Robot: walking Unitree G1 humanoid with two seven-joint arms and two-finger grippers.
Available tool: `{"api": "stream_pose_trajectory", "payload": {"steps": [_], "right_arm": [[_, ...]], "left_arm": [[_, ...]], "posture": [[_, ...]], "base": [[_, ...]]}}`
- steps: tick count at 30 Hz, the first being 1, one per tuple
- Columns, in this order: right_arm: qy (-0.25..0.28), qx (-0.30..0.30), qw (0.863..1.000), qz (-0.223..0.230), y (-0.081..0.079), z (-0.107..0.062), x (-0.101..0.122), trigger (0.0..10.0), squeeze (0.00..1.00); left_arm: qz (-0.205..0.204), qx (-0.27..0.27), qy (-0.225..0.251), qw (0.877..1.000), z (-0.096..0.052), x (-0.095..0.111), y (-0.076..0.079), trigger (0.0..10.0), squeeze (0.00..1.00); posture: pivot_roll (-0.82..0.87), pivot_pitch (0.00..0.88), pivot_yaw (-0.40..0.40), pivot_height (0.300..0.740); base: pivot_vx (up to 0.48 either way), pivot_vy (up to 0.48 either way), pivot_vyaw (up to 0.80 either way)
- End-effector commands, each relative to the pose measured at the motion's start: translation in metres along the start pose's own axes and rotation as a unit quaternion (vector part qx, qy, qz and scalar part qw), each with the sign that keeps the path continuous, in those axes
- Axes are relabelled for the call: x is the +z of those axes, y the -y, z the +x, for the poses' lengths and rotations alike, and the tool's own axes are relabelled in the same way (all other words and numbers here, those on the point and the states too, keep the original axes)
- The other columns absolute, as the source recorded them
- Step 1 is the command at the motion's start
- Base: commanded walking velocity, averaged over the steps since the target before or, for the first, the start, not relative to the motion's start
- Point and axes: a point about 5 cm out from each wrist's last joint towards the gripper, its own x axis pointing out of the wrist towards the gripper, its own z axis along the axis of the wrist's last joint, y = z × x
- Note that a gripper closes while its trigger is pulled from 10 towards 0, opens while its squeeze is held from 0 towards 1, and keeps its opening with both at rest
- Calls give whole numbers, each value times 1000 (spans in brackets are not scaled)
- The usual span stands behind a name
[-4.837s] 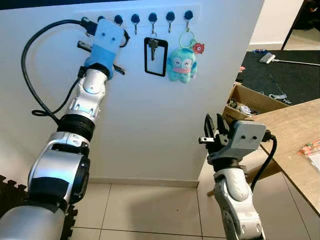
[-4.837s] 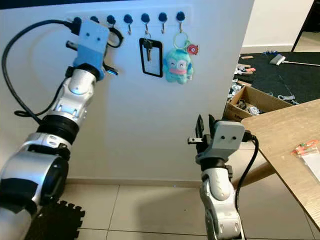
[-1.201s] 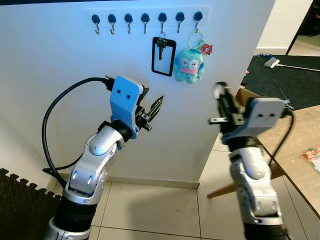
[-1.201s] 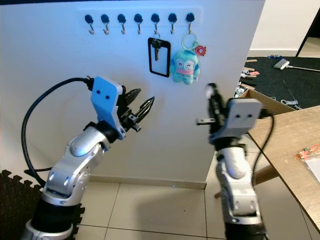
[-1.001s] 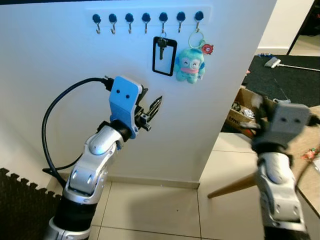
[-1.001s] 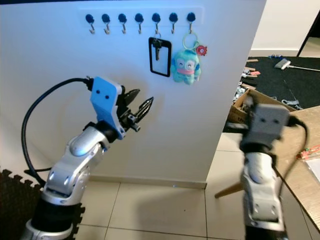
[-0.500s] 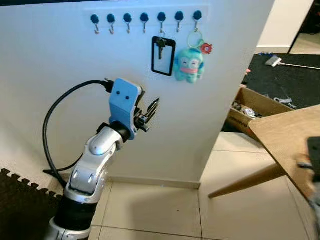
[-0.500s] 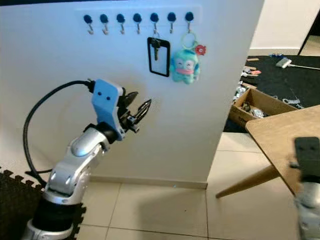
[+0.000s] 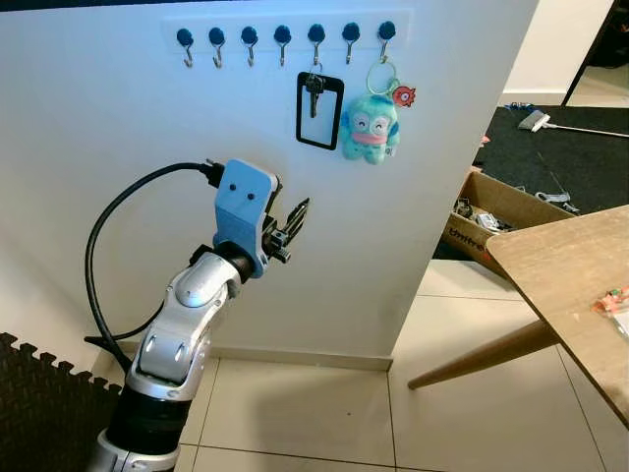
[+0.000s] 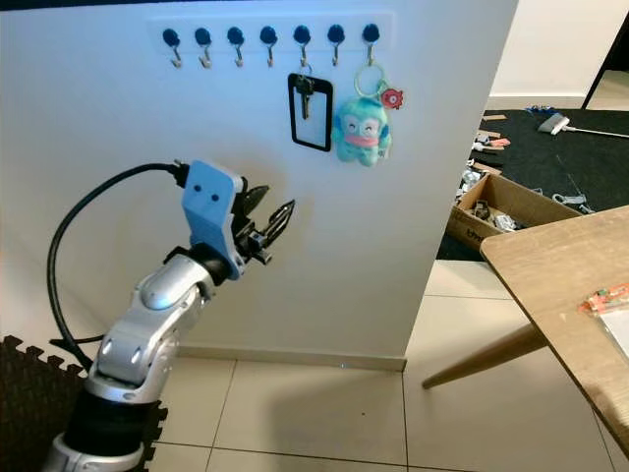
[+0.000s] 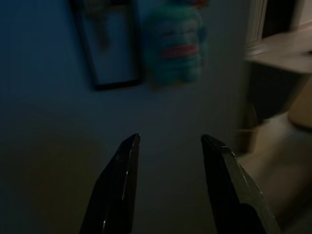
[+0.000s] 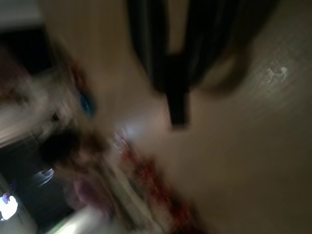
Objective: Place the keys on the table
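A key on a black rectangular tag (image 9: 320, 96) hangs from a hook on the white wall. Beside it hangs a teal plush keychain (image 9: 371, 126) on a ring. My left gripper (image 9: 295, 218) is raised in front of the wall, below and left of both, open and holding nothing. The dim left wrist view shows its fingertips (image 11: 132, 141) apart, pointing at the wall under the black tag (image 11: 114, 53) and the plush (image 11: 175, 46). The wooden table (image 9: 560, 265) stands at the right. My right gripper (image 12: 176, 97) is a dark blur over a brownish surface.
A row of blue hooks (image 9: 250, 37) runs along the top of the wall. An open cardboard box (image 9: 488, 218) of clutter sits on the floor beyond the wall's corner. A small red packet (image 9: 611, 298) lies on the table. A black foam mat (image 9: 39, 403) covers the floor at left.
My left gripper came down from the hook row and now hangs lower, a little farther from the wall. My right arm swung to the right and dropped past the table edge.
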Motion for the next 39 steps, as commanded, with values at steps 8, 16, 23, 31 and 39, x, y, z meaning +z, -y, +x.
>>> {"api": "stream_pose_trajectory", "payload": {"steps": [8,16,23,31,39], "right_arm": [[-76,9,997,-21,-4,-7,-40,10000,0],[-82,11,997,1,-8,-9,-42,10000,0],[-85,4,995,47,-10,-9,-41,10000,1000],[-20,-33,988,146,-5,-5,-14,10000,0],[137,-5,966,220,-5,-7,51,10000,0]], "left_arm": [[-121,-303,23,945,-28,13,60,10000,0],[-149,-337,33,929,-26,14,74,10000,0],[-151,-336,38,929,-24,16,75,10000,0],[-153,-324,27,933,-23,15,72,10000,0],[-138,-259,33,956,-10,14,56,10000,0]], "posture": [[-32,199,71,740],[-38,202,75,740],[-37,205,77,740],[-32,205,79,740],[-34,206,80,740]], "base": [[0,0,0],[0,0,0],[0,0,0],[0,0,0],[0,0,0]]}}
